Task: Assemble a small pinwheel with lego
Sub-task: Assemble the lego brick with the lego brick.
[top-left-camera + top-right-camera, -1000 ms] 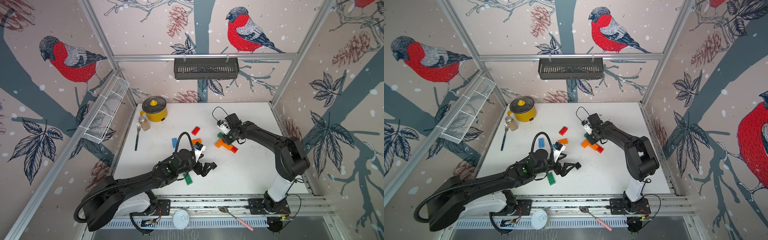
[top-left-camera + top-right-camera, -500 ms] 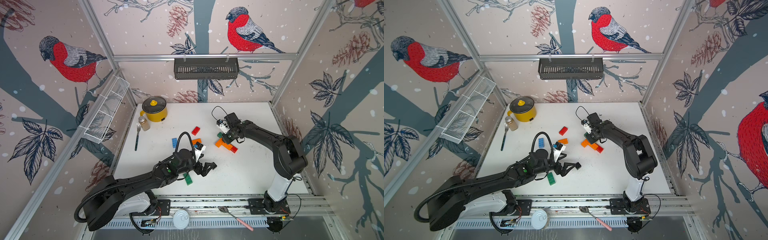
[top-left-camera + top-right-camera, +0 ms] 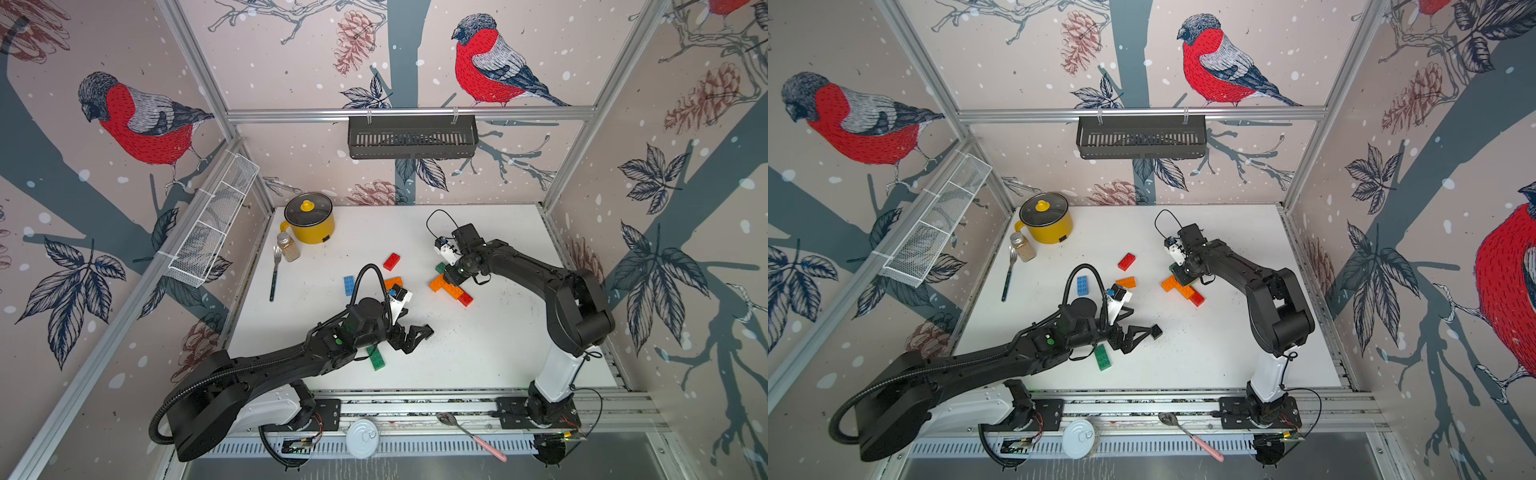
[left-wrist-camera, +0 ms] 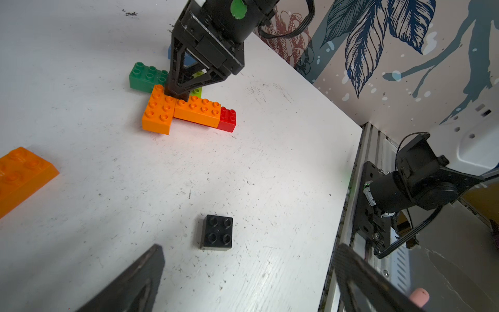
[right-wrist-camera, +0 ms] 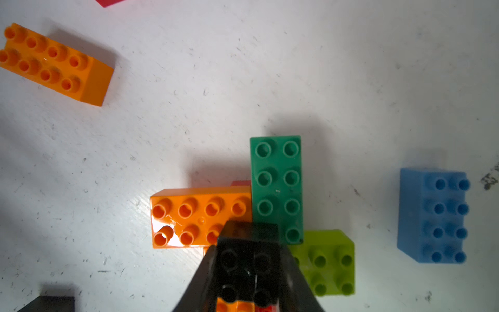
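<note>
The lego pinwheel (image 3: 451, 286) lies mid-table: two orange bricks (image 4: 159, 113), a red one (image 4: 227, 118), a dark green one (image 5: 276, 183) and a lime one (image 5: 328, 262) meeting at one centre. My right gripper (image 5: 247, 272) is shut on a small black square brick (image 5: 247, 259), held low over that centre; whether it is seated I cannot tell. My left gripper (image 4: 248, 259) stands open just short of a second black square (image 4: 217, 232), which lies loose on the table with studs up. In both top views the left gripper (image 3: 1138, 338) is near the table's front middle.
Loose bricks lie about: red (image 3: 391, 261), blue (image 3: 349, 285), orange (image 3: 392, 282), dark green (image 3: 376, 357) beside my left wrist. A yellow pot (image 3: 309, 218), spice jar (image 3: 288, 247) and fork (image 3: 273, 274) stand back left. The table's front edge (image 4: 348, 189) runs close to the black square.
</note>
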Controlling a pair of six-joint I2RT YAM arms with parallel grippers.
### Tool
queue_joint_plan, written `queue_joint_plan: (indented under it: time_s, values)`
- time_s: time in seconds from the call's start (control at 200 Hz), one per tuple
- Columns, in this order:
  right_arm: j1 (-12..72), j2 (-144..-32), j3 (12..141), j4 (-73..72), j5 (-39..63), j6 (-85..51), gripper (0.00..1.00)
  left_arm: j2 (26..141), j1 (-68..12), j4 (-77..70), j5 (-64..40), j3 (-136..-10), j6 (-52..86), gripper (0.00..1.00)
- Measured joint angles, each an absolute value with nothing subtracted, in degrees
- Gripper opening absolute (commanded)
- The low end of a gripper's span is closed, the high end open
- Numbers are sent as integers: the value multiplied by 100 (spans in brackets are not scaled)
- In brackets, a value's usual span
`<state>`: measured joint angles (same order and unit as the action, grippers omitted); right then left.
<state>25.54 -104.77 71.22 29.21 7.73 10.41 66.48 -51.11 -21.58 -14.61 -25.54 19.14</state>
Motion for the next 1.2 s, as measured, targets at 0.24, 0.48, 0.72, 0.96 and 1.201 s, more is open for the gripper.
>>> queue_joint_plan:
  time_s: [0.24,0.48,0.72,0.96,1.201]
  values:
    - [2390,-10438,6919,2652,1170,996,9,6648,-5111,-2158,-1461,-2554,1909,98]
    - [2416,-10464,6928,2536,1275,751,9,6589,-5111,-2158,-1455,-2554,1909,98]
    - [2633,-10567,7078,2423,1125,246,8,6547,-5111,-2156,-1367,-2554,1907,98]
    - [2641,-10294,6726,2080,1111,-318,8,6386,-5111,-2156,-1350,-2517,1905,98]
    - [2554,-10280,6716,2163,1369,-447,9,6296,-5111,-2154,-1352,-2484,1907,98]
